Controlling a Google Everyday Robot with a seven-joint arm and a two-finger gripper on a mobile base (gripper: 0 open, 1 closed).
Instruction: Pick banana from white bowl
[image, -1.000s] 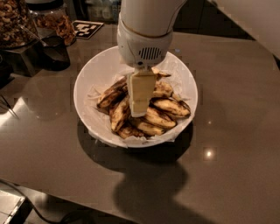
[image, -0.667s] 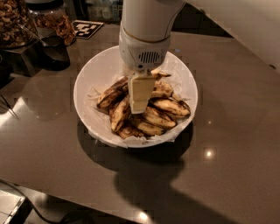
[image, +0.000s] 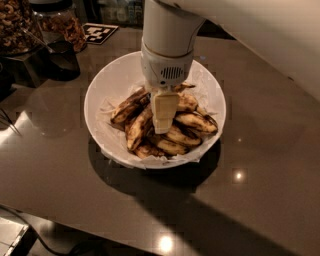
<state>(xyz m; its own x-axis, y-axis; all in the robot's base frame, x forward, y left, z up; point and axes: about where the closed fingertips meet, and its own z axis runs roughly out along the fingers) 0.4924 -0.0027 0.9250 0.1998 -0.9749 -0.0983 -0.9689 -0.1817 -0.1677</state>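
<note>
I'm watching the glossy white bowl (image: 95, 107), wide and shallow, sitting on the smooth dark table (image: 270, 150), with open surface lying near and right of its rim. Crinkled paper (image: 106, 105) is lining it, and brown-spotted bananas (image: 194, 122) are piling inside. The gripper (image: 163, 126) is pointing straight down among them; I cannot tell its grip. Nut jars (image: 15, 25) are standing far left.

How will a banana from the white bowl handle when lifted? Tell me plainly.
The bananas are heavily browned, so they are probably soft and easily squashed. They lie piled and overlapping in the white bowl, so lifting one may drag its neighbours. The pincer is down at the middle of the pile, where curved skins might slip.
</note>
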